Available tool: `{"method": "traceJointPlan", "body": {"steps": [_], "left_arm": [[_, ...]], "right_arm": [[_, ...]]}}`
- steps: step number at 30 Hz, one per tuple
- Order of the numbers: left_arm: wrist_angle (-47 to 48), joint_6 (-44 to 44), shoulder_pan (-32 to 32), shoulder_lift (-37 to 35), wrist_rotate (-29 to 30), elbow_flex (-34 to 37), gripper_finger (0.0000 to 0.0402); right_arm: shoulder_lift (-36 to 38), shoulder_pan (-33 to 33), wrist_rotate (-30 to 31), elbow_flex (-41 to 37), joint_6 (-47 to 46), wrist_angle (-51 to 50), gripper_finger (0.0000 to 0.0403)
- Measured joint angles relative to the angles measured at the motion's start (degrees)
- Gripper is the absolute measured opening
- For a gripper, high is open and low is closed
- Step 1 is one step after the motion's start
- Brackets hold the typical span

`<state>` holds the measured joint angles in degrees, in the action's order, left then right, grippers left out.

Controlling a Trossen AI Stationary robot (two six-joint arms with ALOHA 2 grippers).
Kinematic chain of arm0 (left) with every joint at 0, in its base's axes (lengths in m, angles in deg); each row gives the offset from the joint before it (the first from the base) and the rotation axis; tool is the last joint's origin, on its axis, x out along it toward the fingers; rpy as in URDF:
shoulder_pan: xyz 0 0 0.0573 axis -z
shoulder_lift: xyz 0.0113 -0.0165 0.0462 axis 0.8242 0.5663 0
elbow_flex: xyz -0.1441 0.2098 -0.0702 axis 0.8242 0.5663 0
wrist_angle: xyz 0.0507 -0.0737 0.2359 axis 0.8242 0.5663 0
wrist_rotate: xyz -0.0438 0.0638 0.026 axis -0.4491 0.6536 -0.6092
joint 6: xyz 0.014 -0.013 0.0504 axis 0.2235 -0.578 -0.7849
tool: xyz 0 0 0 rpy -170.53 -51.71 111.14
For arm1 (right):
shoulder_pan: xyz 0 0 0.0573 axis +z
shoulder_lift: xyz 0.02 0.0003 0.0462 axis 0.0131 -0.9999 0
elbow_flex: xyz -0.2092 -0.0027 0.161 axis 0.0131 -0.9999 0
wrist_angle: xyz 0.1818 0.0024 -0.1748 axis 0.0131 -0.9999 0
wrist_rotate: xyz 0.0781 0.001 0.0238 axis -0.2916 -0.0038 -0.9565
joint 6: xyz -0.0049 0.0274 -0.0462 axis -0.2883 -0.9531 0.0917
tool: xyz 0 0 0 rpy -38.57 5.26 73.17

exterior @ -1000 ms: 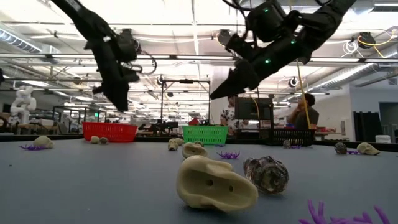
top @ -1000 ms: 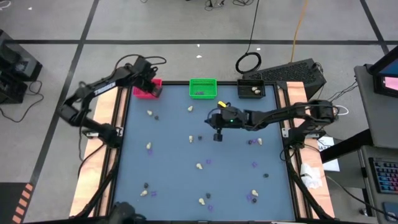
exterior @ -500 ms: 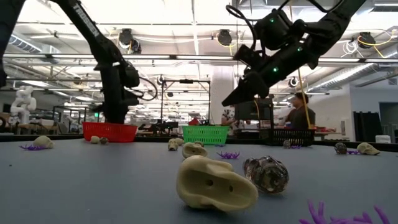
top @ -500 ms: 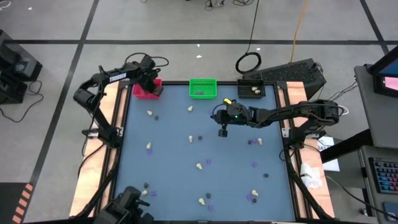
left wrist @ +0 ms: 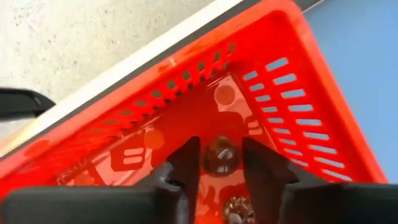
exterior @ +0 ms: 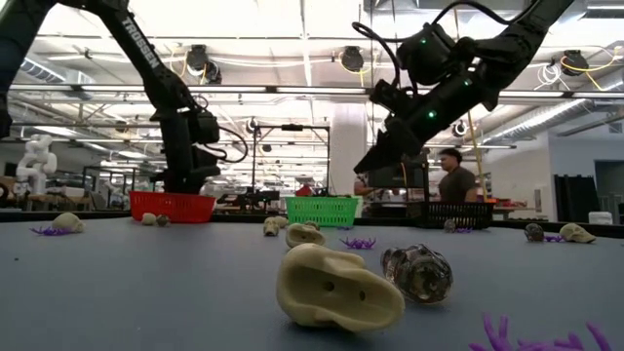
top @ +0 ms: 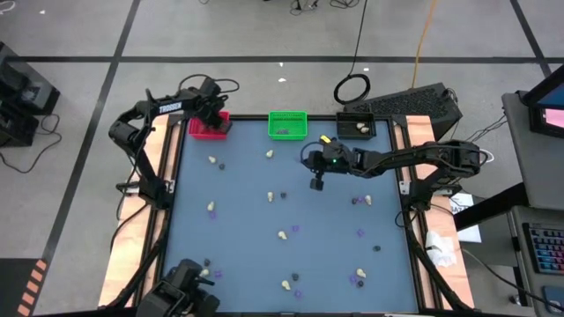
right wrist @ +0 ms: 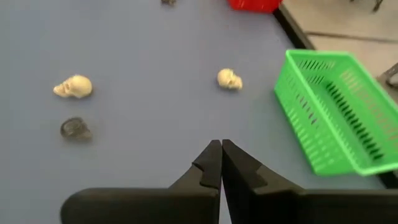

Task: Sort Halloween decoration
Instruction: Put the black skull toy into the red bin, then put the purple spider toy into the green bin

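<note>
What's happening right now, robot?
Left gripper open over red bin, dark skull dropping. Right gripper shut, empty, above table. Nothing in the way.

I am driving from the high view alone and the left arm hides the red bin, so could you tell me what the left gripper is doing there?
Observer: The left gripper is open above the red bin, a dark trinket showing between its fingers.
Operator: Anything else inside?
Observer: A second dark trinket lies on the bin floor.
Operator: And the right gripper?
Observer: The right gripper is shut, empty, above the mat.
</note>
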<state>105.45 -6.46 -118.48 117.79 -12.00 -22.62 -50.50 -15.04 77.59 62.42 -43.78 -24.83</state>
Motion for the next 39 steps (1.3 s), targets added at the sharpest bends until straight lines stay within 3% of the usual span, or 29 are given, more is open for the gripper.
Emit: {"method": "traceJointPlan", "body": {"steps": [7,13,21,29,36,39], "left_arm": [[0.60,0.07,0.36,-0.01,0.02,-1.69,0.0191],[0.31,0.41,0.52,-3.29,0.23,-1.97,0.0197],[-6.52,0.52,3.15,-12.33,0.24,-0.39,0.0179],[-25.02,2.11,10.07,-20.36,-3.60,10.14,0.0138],[-47.93,9.92,16.07,-24.65,-5.05,23.81,0.0113],[-55.13,11.41,17.51,-25.20,-5.10,27.55,0.0109]], "right_arm": [[-0.01,-0.33,-0.04,0.02,-4.40,-1.53,0.0000],[-0.03,-4.12,-0.14,0.02,-11.38,-2.95,0.0019],[-3.10,-9.13,-5.58,0.11,-14.05,-2.61,0.0101],[-11.90,-11.03,-7.66,5.17,-14.96,-2.34,0.0154],[-18.72,-12.14,-7.93,10.45,-14.65,-2.99,0.0145],[-21.16,-12.33,-11.08,12.27,-14.74,-3.01,0.0138]]}}
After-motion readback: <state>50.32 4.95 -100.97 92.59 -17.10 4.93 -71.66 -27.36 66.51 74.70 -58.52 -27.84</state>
